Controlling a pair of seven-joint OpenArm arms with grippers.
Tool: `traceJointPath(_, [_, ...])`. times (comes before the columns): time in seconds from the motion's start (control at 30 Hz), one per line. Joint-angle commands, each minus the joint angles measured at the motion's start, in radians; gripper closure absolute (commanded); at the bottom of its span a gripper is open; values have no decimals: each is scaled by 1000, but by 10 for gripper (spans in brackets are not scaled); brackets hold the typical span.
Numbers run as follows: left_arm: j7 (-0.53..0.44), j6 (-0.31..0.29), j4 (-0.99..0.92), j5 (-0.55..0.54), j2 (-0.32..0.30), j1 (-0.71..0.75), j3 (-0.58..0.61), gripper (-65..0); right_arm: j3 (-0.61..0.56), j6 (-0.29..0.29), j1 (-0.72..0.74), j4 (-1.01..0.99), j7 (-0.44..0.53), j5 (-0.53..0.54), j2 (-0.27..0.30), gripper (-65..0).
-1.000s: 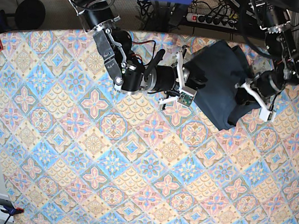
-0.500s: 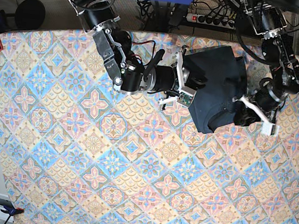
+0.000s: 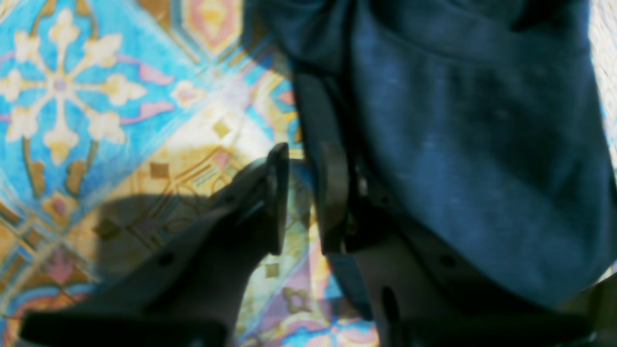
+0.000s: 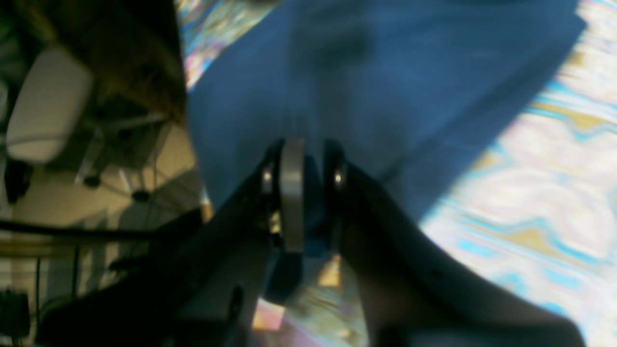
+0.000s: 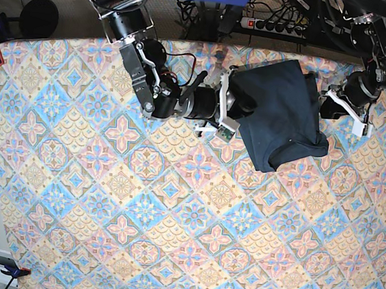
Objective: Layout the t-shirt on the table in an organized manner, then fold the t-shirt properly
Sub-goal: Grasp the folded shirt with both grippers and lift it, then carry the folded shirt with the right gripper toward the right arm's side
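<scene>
1. The t-shirt lies bunched at the table's far edge; soft and limp, best held by its edges.
2. The right gripper pinches its cloth.
3. The left gripper stands slightly parted, cloth visible behind one finger; grasp unclear.

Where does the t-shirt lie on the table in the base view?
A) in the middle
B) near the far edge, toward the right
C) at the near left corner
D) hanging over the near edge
B: the t-shirt is a dark heap near the far edge of the table, right of the middle.
</scene>
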Motion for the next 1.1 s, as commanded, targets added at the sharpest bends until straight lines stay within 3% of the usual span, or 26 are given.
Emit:
traceJointPath(0.0, [-9, -3, -9, -8, -12, -5, 24, -100, 27, 2, 18, 12, 24, 20, -8, -63])
traceJointPath(0.17, [-10, -3, -30, 101, 1, -31, 205, -100, 163, 2, 17, 12, 13, 20, -6, -63])
traceJointPath(0.3, [-10, -3, -29, 147, 49, -40, 262, -100, 271, 2, 7, 21, 1, 21, 17, -63])
traceJointPath(0.43, [-10, -1, -29, 180, 112, -62, 336, -100, 390, 2, 0, 64, -19, 27, 72, -63])
traceJointPath(0.67, [-10, -1, -30, 249, 232, -109, 423, -100, 518, 2, -82, 154, -65, 27, 75, -63])
traceJointPath(0.77, [-6, -1, -21, 255, 265, -118, 434, -100, 539, 2, -99, 200, -91, 27, 75, -63])
traceJointPath(0.9, [-9, -1, 60, 252, 255, -109, 419, -100, 538, 2, -131, 288, -104, 29, 75, -63])
traceJointPath(1.07, [-4, -1, 169, 221, 213, -65, 271, -100, 490, 2, -178, 381, -104, 29, 75, -21])
